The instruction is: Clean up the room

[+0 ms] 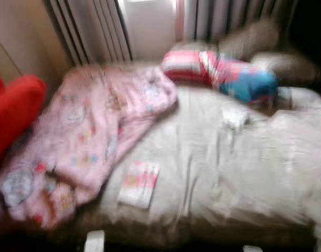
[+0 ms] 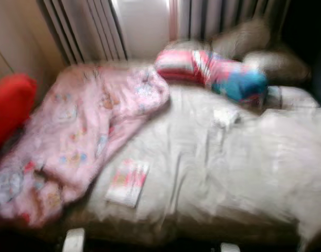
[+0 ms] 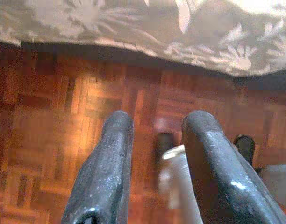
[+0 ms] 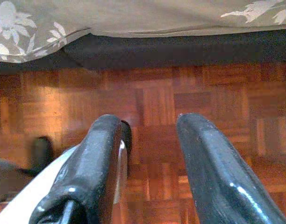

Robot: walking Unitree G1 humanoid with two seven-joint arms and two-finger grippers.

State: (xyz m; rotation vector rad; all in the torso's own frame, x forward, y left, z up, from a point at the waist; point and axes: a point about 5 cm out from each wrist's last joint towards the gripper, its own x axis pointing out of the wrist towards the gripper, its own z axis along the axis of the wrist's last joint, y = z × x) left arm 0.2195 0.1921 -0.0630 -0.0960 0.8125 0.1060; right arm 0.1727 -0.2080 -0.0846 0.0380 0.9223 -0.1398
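- The robot looks to be walking up to the bed (image 1: 213,173), so this is the start: finding what to tidy. The head views are blurry.
- Far left sits a red cushion (image 1: 13,107), touching the pink blanket (image 1: 82,131) that lies in a messy heap on the left side of the bed.
- Just beside the blanket, near the front edge, lies a small flat packet (image 1: 139,182). That seems the easiest thing to pick up next, or the blanket needs straightening.
- Further right, a small white thing (image 1: 235,118) lies in the middle; a striped pillow (image 1: 218,71) rests at the back by the curtains (image 1: 97,26).
- The left gripper (image 3: 154,163) hangs low over the wooden floor (image 3: 49,116), fingers a little apart, holding nothing.
- The right gripper (image 4: 147,158) hangs the same way, parted and holding nothing.
- The bed cover (image 4: 133,16) hangs over the edge, so both arms must lift above it first.
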